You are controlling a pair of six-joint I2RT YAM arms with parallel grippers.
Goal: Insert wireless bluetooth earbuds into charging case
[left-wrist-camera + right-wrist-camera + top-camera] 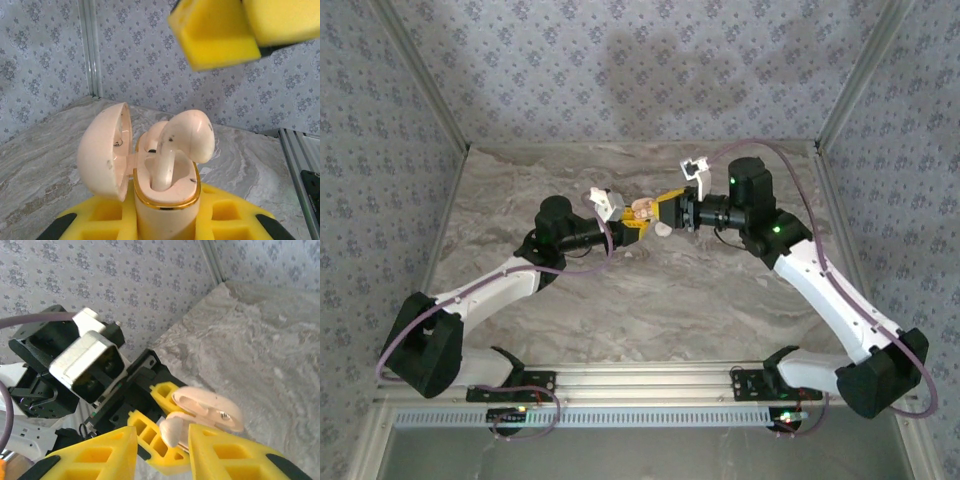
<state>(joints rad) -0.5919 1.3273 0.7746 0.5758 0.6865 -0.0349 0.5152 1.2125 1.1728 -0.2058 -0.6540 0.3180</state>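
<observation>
My left gripper point(165, 222) is shut on the peach charging case point(165, 205), holding it upright with its lid point(102, 150) swung open to the left. One earbud point(187, 132) stands with its stem in the near slot and its head above the gold rim. What looks like a second earbud point(152, 134) sits lower in the far slot. My right gripper point(162, 434) hovers just above, jaws apart and touching nothing. Its yellow fingers point(215, 35) hang over the case. From the right wrist, the earbud head point(172, 432) shows beyond the gap. Both grippers meet mid-table point(642, 208).
A pale round earbud head shows against the marble table point(650, 300) just below the two grippers. Patterned walls close in the back and sides. An aluminium rail point(300, 155) runs along the table edge.
</observation>
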